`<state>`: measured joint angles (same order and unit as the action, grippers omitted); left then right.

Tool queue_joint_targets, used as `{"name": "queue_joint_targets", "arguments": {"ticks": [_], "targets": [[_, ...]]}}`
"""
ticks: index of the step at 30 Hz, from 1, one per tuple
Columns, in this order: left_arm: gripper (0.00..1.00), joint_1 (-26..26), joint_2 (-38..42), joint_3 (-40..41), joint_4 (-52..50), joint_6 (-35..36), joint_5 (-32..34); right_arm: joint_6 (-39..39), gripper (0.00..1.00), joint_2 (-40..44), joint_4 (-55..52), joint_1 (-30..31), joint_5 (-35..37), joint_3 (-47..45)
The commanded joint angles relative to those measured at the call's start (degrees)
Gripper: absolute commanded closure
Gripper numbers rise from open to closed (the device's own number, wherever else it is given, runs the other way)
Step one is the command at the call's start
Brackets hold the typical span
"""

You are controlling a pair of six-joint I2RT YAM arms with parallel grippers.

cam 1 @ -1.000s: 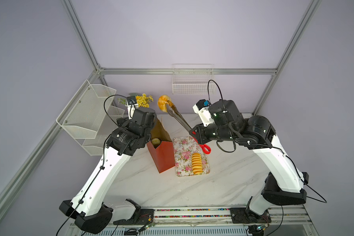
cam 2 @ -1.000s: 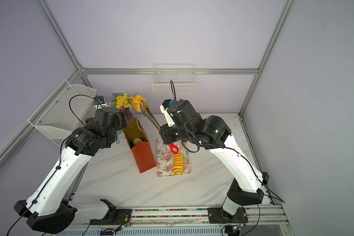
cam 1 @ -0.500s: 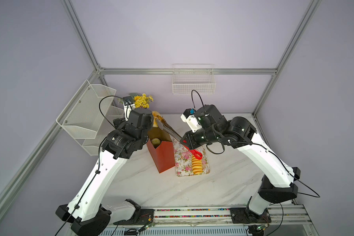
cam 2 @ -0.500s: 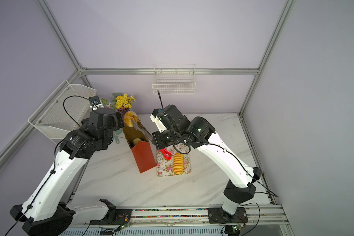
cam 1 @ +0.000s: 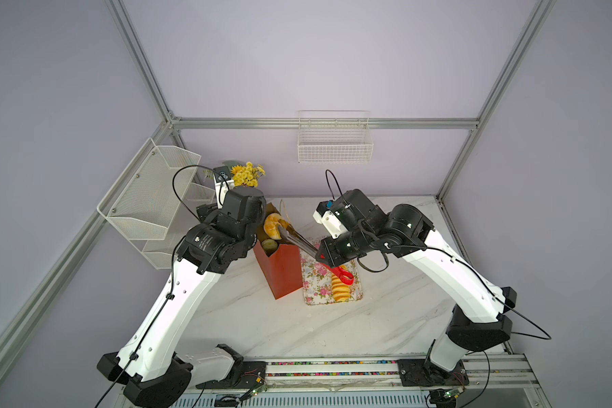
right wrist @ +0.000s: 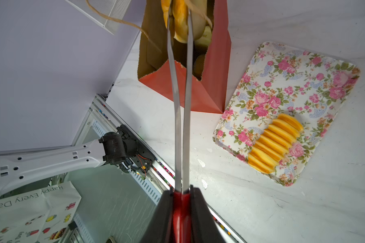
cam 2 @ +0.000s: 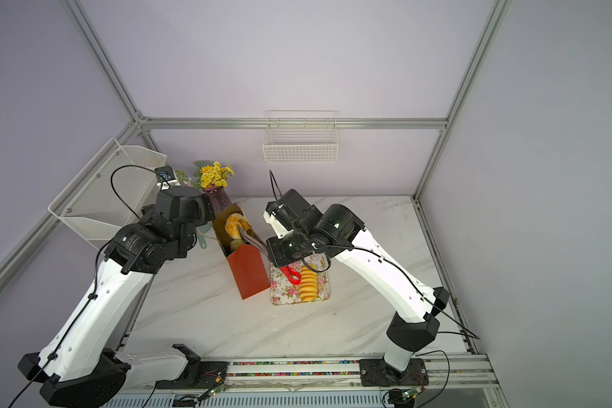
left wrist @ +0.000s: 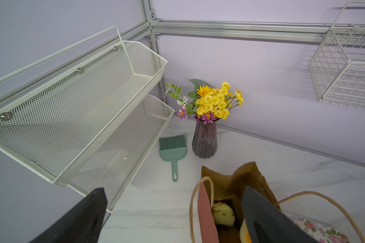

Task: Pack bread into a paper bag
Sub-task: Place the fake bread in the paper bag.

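Lowered since before, the bun (cam 1: 274, 226) hangs in the paper bag (cam 1: 283, 272) mouth, pinched by tongs (right wrist: 180, 105) the right gripper (right wrist: 181, 195) clamps; left gripper (left wrist: 174, 189), spread wide, hovers empty nearby. Loaf (cam 1: 340, 288) waits at three o'clock.

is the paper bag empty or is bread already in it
Not empty. The paper bag stands open with a pale bun down inside, and tongs hold a golden bun at its mouth.

- The paper bag (cam 1: 283, 272) stands just left of the tray (cam 1: 313, 279).
- A loaf (cam 1: 340, 291) lies on the tray.
- Some buns (left wrist: 222, 213) lie in the bag.
- The vase (cam 2: 221, 201) stands behind the bag, a brush (left wrist: 172, 150) left of it.
- The tongs (right wrist: 178, 105) reach into the bag.
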<state>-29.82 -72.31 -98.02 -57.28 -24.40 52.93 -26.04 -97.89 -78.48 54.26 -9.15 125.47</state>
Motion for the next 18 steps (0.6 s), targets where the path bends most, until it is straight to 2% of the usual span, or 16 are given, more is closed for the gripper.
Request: {"name": "queue_joint_targets", "arguments": {"ticks": [1,6,18], "targets": [[0.00,-0.4,-0.3,-1.4,2.0,0.1,0.5,0.4,0.74,1.5,2.0,0.0,-0.8,-0.4],[0.00,-0.4,-0.6,-1.5,2.0,0.3,0.6,0.9,0.70,4.1,6.1,0.0,-1.7,-3.4],[0.00,-0.4,-1.4,-1.8,2.7,0.8,0.2,1.9,0.74,10.8,18.0,0.0,-1.9,-8.6]]}}
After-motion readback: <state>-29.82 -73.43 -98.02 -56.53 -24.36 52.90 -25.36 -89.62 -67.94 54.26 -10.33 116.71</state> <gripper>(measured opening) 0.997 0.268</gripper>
